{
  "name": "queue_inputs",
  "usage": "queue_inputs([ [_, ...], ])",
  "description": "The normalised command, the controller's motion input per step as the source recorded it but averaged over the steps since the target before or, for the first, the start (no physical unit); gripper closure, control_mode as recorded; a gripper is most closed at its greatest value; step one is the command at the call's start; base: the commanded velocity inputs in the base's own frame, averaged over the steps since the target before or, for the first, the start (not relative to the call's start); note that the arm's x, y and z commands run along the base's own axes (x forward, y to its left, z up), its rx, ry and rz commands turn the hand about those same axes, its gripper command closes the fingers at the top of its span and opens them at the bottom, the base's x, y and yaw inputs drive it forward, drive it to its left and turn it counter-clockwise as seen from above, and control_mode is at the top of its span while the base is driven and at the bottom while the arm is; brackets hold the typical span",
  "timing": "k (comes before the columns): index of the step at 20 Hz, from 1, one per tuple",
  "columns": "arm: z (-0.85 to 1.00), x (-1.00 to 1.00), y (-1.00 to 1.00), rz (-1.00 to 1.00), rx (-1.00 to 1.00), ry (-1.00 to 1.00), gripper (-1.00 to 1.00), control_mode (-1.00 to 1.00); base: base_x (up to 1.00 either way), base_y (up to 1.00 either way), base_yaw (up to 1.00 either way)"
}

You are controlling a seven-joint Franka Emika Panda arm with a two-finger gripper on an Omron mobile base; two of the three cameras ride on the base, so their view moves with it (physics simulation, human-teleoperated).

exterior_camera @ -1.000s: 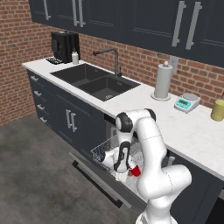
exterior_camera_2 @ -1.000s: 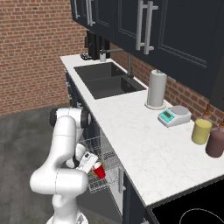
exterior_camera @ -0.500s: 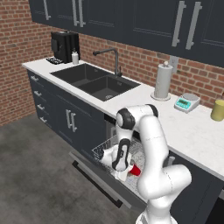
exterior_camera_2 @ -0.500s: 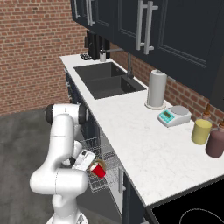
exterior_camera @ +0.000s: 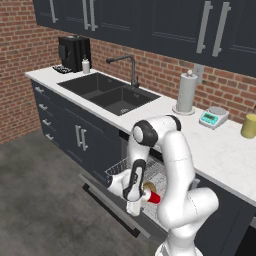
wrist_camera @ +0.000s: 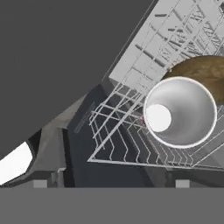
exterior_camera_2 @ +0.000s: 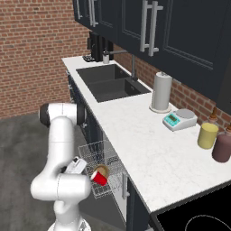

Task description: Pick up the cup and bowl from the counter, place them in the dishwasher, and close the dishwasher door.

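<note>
The red cup (exterior_camera: 154, 198) lies on its side in the dishwasher's pale wire rack (exterior_camera: 119, 169), touching the tan bowl (exterior_camera: 148, 188) behind it. My gripper (exterior_camera: 139, 199) hangs just left of the cup, low over the lowered dishwasher door (exterior_camera: 111, 206). In the hand view the cup's white mouth (wrist_camera: 180, 112) faces me with the bowl (wrist_camera: 205, 72) beyond it, and my gripper (wrist_camera: 111, 183) is open, its tips wide apart and gripping nothing. From the right, the cup (exterior_camera_2: 99, 177) and bowl (exterior_camera_2: 103, 170) sit at the rack's (exterior_camera_2: 94, 153) near end beside my gripper (exterior_camera_2: 85, 170).
On the white counter (exterior_camera: 215, 150) stand a paper towel roll (exterior_camera: 186, 93), a small scale (exterior_camera: 212, 117) and a yellow canister (exterior_camera_2: 207, 136) beside a maroon one (exterior_camera_2: 222, 147). A double sink (exterior_camera: 112, 94) lies left of the dishwasher. A black stovetop (exterior_camera_2: 198, 216) borders the counter's end.
My gripper has opened and let go of the cup, which now rests in the rack against the bowl. The arm has drawn back to the left, away from the cup.
</note>
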Motion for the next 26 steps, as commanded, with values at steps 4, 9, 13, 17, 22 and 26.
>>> queue_inputs([
  [4, -0.26, 0.74, 0.37, 0.32, -0.01, 0.43, -1.00, -1.00, 0.00, 0.00, 0.00],
  [9, -0.52, 0.88, 0.07, 0.36, -0.08, 0.45, -1.00, -1.00, 0.00, 0.00, 0.00],
  [13, -0.89, 0.66, 0.00, 0.38, -0.12, 0.44, -1.00, -1.00, 0.00, 0.00, 0.00],
  [17, -0.99, 0.27, 0.00, 0.37, -0.08, 0.34, -1.00, -1.00, 0.00, 0.00, 0.00],
  [22, -0.44, 0.45, -0.52, 0.15, -0.03, 0.06, -1.00, -1.00, 0.00, 0.00, 0.00],
  [26, -0.04, 0.72, -0.97, 0.00, -0.01, 0.00, -1.00, -1.00, 0.00, 0.00, 0.00],
])
